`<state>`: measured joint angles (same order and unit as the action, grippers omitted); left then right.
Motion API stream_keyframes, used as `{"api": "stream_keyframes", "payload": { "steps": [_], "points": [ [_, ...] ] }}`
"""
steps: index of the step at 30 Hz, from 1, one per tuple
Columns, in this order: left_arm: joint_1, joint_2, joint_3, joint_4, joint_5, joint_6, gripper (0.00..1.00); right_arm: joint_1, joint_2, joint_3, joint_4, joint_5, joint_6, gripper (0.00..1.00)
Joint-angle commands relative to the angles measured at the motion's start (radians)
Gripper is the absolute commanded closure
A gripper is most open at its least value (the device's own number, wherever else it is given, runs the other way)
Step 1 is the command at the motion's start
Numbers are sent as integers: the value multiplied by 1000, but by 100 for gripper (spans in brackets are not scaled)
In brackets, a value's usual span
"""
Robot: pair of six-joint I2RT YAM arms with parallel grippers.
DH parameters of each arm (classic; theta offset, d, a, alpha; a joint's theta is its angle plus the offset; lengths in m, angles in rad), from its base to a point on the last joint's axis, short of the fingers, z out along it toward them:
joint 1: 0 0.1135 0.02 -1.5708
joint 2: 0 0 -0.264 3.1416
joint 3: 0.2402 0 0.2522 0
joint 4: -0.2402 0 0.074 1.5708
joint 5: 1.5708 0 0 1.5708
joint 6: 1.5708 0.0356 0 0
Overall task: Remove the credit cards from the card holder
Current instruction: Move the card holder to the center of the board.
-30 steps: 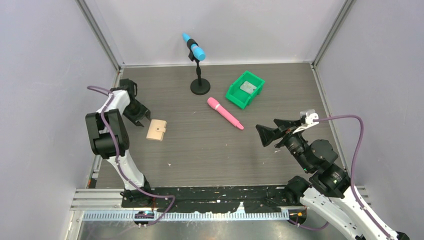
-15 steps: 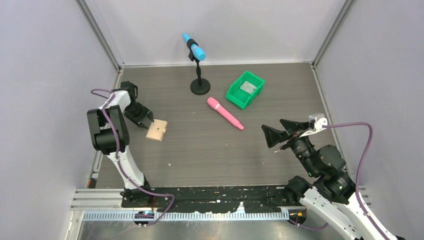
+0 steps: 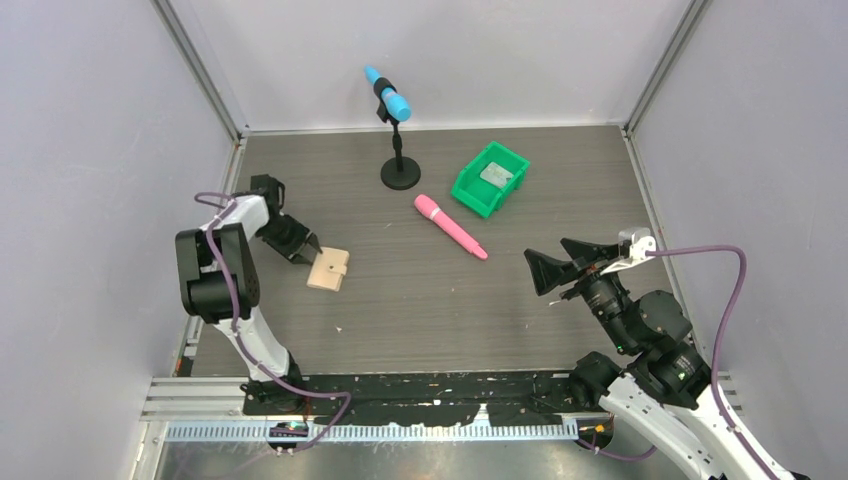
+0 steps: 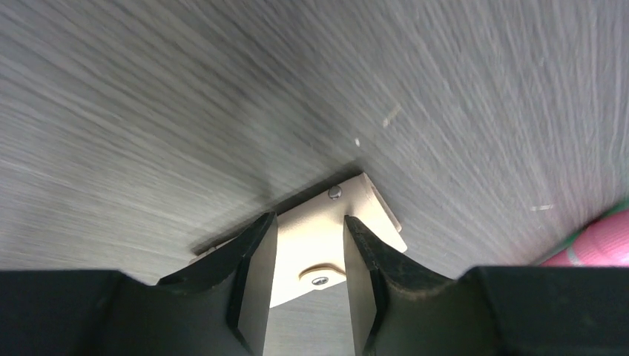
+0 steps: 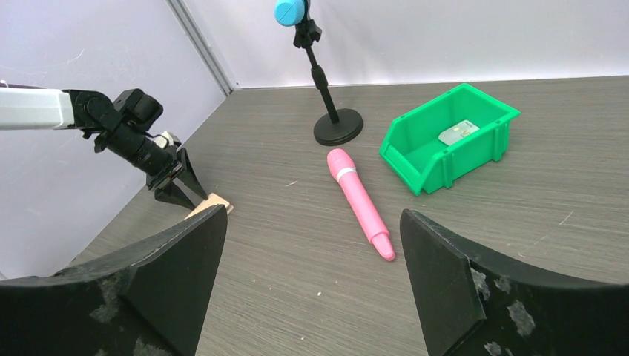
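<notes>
The card holder (image 3: pixel 328 270) is a small, flat tan sleeve with a snap tab and a metal stud. It lies flat on the left part of the bench (image 3: pixel 420 300). The left arm folds back on itself and reaches low, with the left tool (image 3: pixel 307 249) tilted down at the holder's far-left edge. Its fingers (image 4: pixel 256 259) are partly spread over the tan face, clamping nothing. Whether they touch it is unclear. The right tool (image 3: pixel 545 250) hangs wide apart and empty, well away from the holder.
</notes>
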<state>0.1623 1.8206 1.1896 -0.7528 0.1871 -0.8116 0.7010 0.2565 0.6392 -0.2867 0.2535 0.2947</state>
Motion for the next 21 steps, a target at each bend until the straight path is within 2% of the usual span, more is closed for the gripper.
{"api": "stream_keyframes", "payload": {
  "steps": [1, 13, 21],
  "points": [
    [-71, -99, -77, 63, 49, -38, 59, 3, -17, -1, 8, 21, 14, 5],
    [-341, -231, -313, 149, 25, -55, 58, 3, 53, 20, -160, 55, 87, 6],
    [-462, -251, -350, 173, 49, 2, 61, 3, 110, -4, -190, 3, 157, 10]
  ]
}}
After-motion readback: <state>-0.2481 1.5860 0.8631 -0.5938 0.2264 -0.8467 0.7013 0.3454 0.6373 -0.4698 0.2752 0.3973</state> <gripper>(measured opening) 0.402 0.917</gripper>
